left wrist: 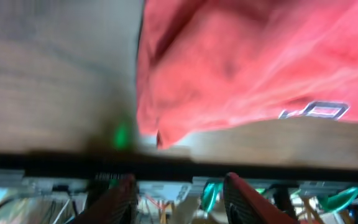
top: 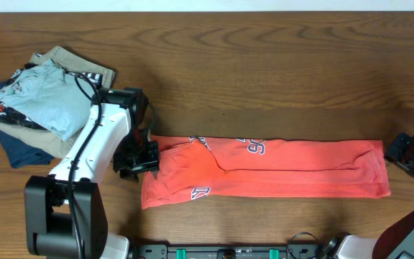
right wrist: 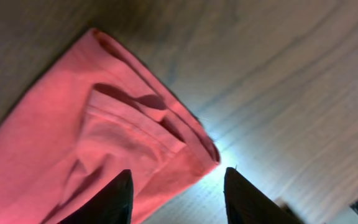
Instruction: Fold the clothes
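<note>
The coral-red T-shirt [top: 264, 170] lies on the wooden table, folded into a long flat strip running left to right, with part of its lettering print and a small logo patch [top: 200, 192] showing. My left gripper [top: 144, 158] is open and empty at the strip's left end; the left wrist view shows the shirt [left wrist: 241, 62] above its fingers [left wrist: 179, 190]. My right gripper [top: 402, 152] is open and empty just past the strip's right end; the right wrist view shows the shirt's corner [right wrist: 104, 137] beside its fingers [right wrist: 178, 186].
A pile of folded garments [top: 38, 101], light blue on top of tan and navy, sits at the table's back left. The table's front edge with the arm bases [top: 228, 252] runs along the bottom.
</note>
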Available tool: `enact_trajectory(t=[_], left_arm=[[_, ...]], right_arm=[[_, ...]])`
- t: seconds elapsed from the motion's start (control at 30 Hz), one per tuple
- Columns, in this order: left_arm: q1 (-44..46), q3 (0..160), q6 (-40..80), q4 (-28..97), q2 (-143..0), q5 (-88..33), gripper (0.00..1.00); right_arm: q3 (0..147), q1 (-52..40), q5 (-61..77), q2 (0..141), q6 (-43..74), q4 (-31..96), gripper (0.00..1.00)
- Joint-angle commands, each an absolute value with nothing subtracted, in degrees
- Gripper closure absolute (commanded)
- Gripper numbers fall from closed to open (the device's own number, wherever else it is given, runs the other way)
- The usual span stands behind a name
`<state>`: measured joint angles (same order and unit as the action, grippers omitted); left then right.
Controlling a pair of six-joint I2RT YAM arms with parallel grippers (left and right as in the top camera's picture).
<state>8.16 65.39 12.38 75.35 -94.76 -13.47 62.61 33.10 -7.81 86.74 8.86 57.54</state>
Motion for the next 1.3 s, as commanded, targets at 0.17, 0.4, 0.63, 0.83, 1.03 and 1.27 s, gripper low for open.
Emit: enact_trajectory(t=[0.17,0.4,0.63,0.83,1.03,1.27], left_arm=[[8.23,65.21,12.75,69.32,-95.04,-15.88,0.50],[8.23,65.21,12.73,69.08,-95.04,-15.86,0.48],[8.23,65.21,12.73,69.08,-95.04,-15.86,0.48],[8.23,65.21,12.75,69.10,-95.04,-15.88,0.48],[8.23,65.21,12.73,69.10,-95.04,-15.88,0.48],[8.23,65.19,12.75,69.10,-95.04,-15.88,0.48]], right_arm=[[56.82,33.85,-4.86,86.28,4.51,51.68,0.50],[47.86,33.85,-4.86,86.48,2.44,39.05,0.37],[43.24,33.87,-4.89,87.85,1.13,33.82,0.35],[41.10,33.98,-4.93,90.15,-0.56,30.48,0.31],[41.10,33.98,-4.89,92.92,-1.45,28.34,0.32],[41.10,33.98,-4.86,96.20,-3.11,27.77,0.36]])
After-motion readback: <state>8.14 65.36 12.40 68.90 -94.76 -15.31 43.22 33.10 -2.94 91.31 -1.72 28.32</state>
